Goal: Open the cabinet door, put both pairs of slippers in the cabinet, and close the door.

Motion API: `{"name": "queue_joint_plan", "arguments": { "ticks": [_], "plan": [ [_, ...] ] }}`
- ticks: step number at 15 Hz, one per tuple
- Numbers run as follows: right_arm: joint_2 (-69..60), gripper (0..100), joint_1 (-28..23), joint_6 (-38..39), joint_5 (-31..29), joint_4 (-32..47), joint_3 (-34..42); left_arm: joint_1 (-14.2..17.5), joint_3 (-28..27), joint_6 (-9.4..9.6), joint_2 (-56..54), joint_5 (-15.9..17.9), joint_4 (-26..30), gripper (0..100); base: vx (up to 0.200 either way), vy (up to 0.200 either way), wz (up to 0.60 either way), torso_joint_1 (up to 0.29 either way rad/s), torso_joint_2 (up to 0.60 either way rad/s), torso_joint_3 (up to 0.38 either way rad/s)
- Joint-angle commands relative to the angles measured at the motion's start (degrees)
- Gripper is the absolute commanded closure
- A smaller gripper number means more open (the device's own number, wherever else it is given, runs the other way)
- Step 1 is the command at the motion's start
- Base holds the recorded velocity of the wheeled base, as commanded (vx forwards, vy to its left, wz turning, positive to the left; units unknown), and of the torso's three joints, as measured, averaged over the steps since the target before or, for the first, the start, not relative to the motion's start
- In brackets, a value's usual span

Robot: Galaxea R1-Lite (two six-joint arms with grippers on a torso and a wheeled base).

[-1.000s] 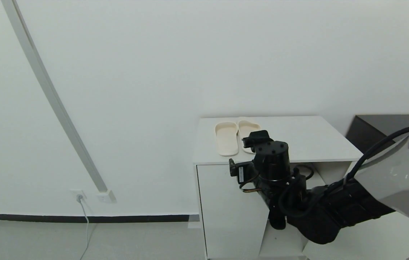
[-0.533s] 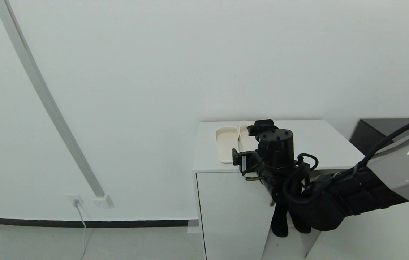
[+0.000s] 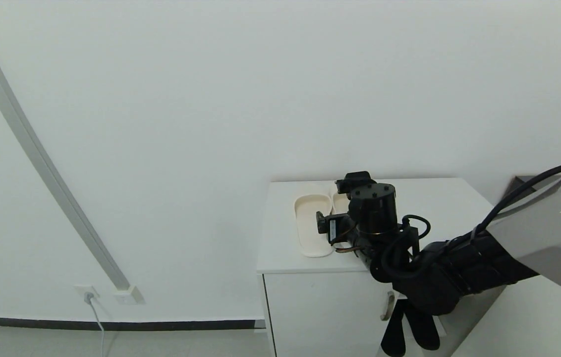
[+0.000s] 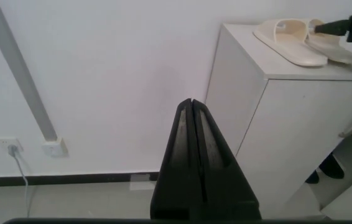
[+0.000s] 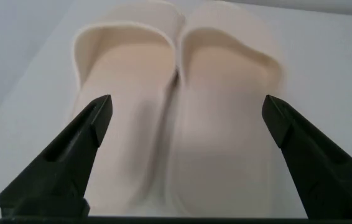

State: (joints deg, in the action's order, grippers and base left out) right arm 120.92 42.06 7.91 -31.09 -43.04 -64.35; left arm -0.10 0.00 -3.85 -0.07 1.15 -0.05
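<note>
Two cream slippers (image 3: 312, 225) lie side by side, touching each other, soles down, on the left part of the top of a white cabinet (image 3: 439, 208). We see the right end effector (image 5: 186, 102) just above the pair. Its fingers are spread wide apart, one over each slipper, and nothing is gripped between them. We cannot tell whether they touch the cabinet top.

The left end effector (image 4: 191, 106) sits low, off the cabinet's left side. Its fingers are pressed together with nothing between them.

The cabinet's left door (image 3: 320, 317) is closed, with a handle (image 3: 387, 305) at its right edge. Past the handle the front stands open, and we make out dark shapes (image 4: 331, 167) inside, though we cannot tell what they are.

Behind it is a white wall (image 3: 211, 99). A grey strip (image 3: 37, 148) slants down the wall to an empty socket (image 3: 85, 293) near the floor, and a cable is plugged into another socket just left of it.
</note>
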Motion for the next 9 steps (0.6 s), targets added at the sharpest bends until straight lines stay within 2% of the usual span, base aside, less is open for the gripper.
{"name": "queue_joint_plan", "arguments": {
  "ticks": [1,4,9],
  "plan": [
    [2.04,0,-0.57,0.88,0.15,1.56,-3.15,0.01,0.00,-0.01,0.07,0.00,-0.04,100,0.000,0.000,0.00,0.000,0.00,0.000],
    [3.27,0,-0.75,4.13,3.31,7.19,-7.28,0.01,0.00,-0.01,0.07,0.00,-0.04,100,0.000,0.000,0.00,0.000,0.00,0.000],
    [10.13,0,-2.51,3.87,3.66,7.45,-14.75,0.01,0.00,-0.01,0.07,0.00,-0.04,100,0.000,0.000,0.00,0.000,0.00,0.000]
  ]
}}
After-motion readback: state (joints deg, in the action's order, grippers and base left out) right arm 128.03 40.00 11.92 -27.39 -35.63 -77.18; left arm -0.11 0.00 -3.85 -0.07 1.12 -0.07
